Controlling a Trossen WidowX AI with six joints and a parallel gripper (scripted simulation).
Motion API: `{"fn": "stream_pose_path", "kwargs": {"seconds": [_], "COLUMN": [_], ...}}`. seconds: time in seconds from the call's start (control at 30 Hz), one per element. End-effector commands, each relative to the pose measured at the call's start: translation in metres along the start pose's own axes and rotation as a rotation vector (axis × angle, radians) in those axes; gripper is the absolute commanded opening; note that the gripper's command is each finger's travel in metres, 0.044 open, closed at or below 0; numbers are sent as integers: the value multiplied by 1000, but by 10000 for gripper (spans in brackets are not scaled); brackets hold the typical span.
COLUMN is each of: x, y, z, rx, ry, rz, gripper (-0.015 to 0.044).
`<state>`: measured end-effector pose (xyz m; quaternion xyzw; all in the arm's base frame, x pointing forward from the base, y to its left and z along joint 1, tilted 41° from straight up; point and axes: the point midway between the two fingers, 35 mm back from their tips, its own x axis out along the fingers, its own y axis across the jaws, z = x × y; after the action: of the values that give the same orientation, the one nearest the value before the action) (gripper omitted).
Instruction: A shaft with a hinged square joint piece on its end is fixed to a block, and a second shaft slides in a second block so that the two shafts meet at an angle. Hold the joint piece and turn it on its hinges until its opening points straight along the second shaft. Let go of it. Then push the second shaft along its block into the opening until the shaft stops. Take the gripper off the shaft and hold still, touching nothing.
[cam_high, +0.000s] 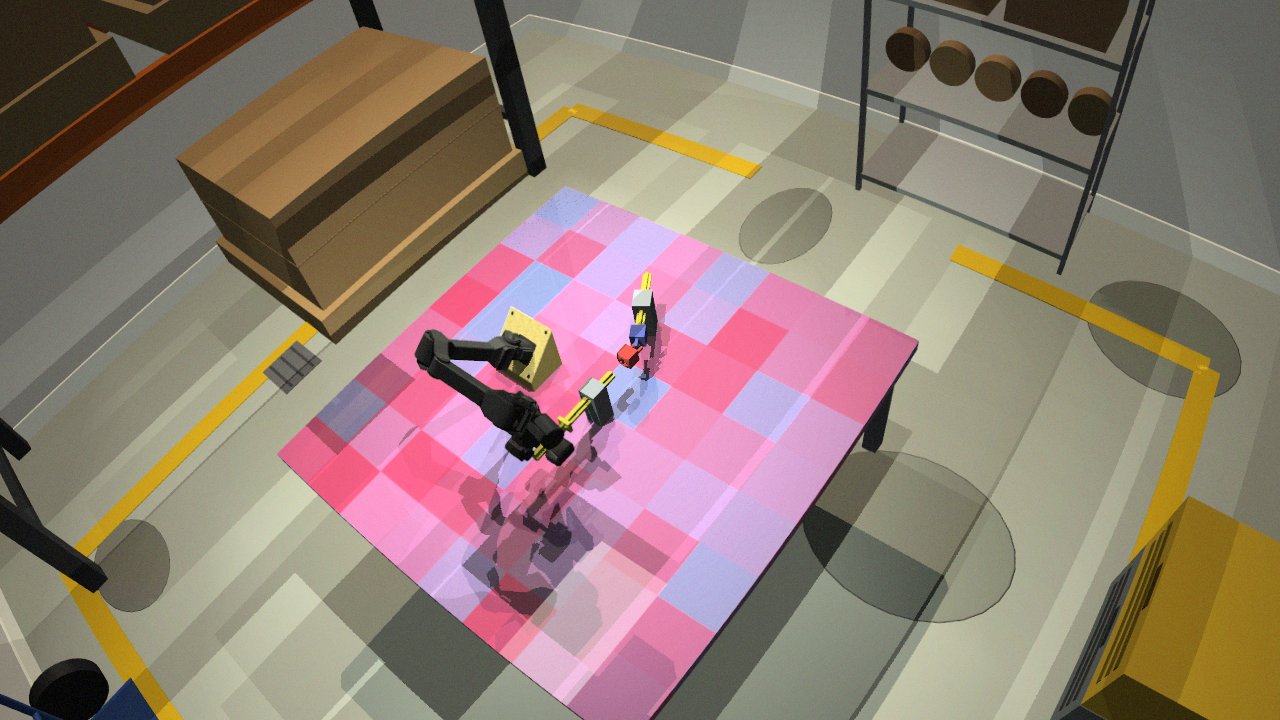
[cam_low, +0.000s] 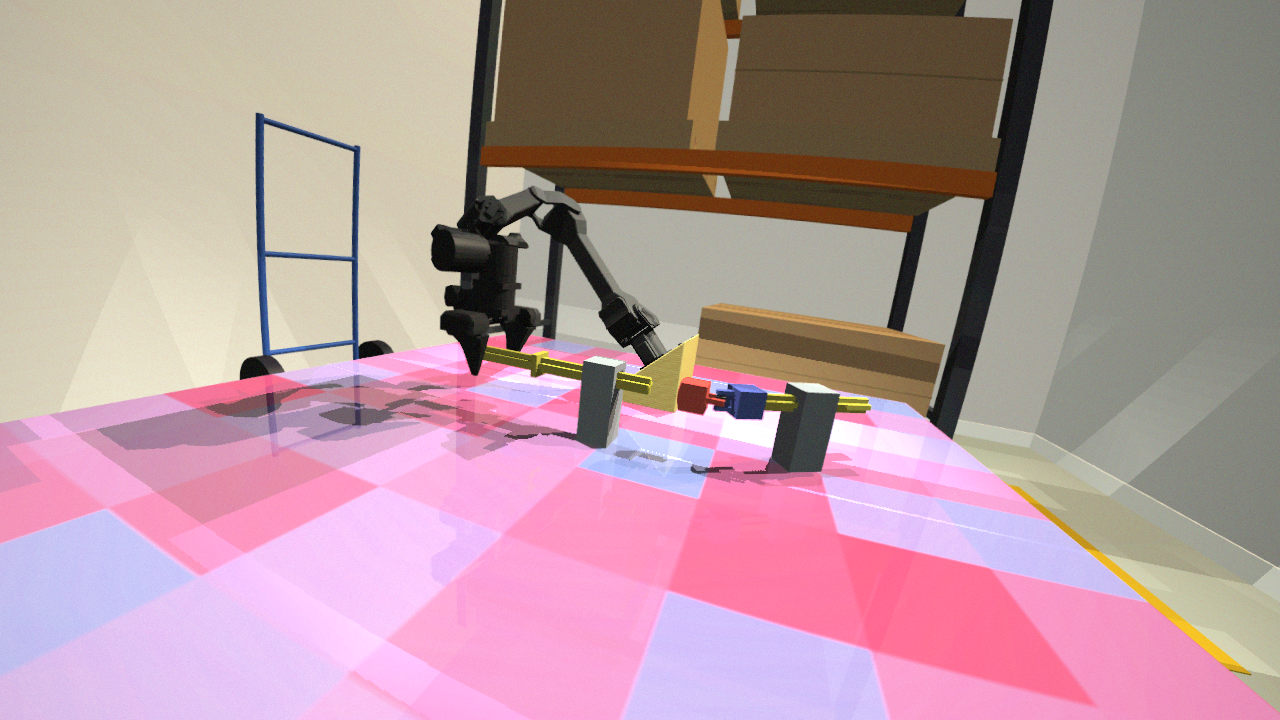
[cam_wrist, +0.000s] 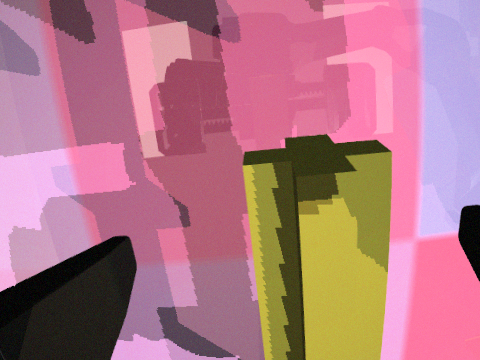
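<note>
The second shaft (cam_high: 575, 414) (cam_low: 563, 368) (cam_wrist: 345, 260), yellow with a collar, runs through its grey block (cam_high: 597, 404) (cam_low: 597, 407). Its inner end stands short of the red joint piece (cam_high: 628, 356) (cam_low: 693, 395), with a gap between. The red piece hangs on the blue fork (cam_high: 637, 334) (cam_low: 746, 402) of the first shaft (cam_high: 646, 281) (cam_low: 854, 404), held in the other grey block (cam_high: 643, 302) (cam_low: 805, 429). Its opening faces roughly toward the second shaft; the exact angle is unclear. My gripper (cam_low: 497, 357) (cam_wrist: 298, 239) is open, pointing down at the second shaft's outer end, with fingertips either side in the wrist view.
The arm's pale yellow wedge base (cam_high: 537, 358) (cam_low: 671, 380) stands on the checkered table (cam_high: 769, 501) (cam_low: 537, 573), behind the shafts in the exterior view. Shelving, boxes and a blue hand truck (cam_low: 308, 256) stand beyond the table.
</note>
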<state>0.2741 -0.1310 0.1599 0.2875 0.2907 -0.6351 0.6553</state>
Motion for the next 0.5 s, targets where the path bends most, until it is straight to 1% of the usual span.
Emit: {"fn": "stream_pose_path", "kwargs": {"seconds": [0.0,0.07,0.47], "x": [8,9,9], "y": [-2,-2,-2], "z": [-1,-1,-1], "rx": [-8,-8,-8], "ry": [1,1,1], "rz": [-7,-7,-7], "gripper": [440,440,125]}}
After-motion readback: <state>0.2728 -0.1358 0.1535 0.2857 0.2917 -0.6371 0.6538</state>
